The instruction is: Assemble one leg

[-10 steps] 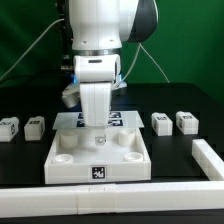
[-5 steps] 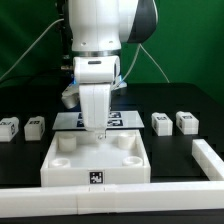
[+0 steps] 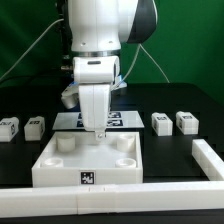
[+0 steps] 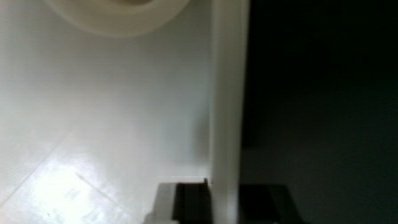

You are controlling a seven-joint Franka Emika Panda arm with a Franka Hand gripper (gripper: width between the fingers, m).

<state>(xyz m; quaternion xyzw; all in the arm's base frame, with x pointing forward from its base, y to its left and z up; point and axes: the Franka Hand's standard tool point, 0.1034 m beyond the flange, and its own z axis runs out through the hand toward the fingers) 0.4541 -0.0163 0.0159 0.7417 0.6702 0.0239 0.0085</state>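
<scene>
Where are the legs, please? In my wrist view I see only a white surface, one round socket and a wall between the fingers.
Observer: Two legs lie at the exterior view's left of the tray, two more at its right, all apart from it.
Operator: Which wall is between the fingers?
Observer: The far wall, near its middle, it seems; the arm stands upright above it.
Operator: Is anything in front of the tray?
Observer: Yes, a low white barrier runs along the front and up the exterior view's right.
</scene>
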